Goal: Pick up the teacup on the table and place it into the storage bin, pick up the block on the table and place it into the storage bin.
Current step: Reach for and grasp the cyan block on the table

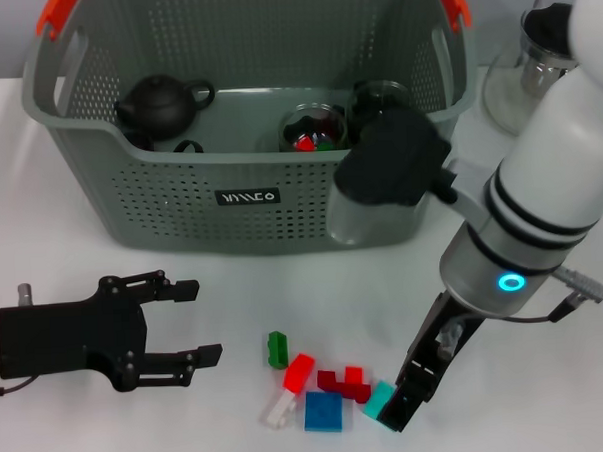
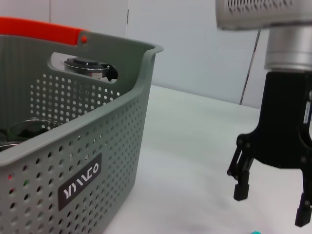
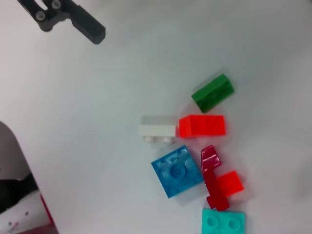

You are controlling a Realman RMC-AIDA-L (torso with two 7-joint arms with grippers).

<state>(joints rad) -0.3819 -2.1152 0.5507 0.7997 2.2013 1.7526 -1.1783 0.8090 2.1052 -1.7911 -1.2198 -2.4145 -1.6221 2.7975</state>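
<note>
The large grey-green perforated plastic storage bin point(image 1: 179, 181) with orange-red handles stands on the white table point(image 1: 42, 247), holding a black teapot point(image 1: 161, 102) and 2 glass cups. In front of it lies a cluster of small plastic blocks. The right gripper point(image 1: 402, 407) reaches down at the teal block point(image 1: 379, 398), jaws spread. The left gripper point(image 1: 191, 321) hovers before the bin, fingers apart.
</note>
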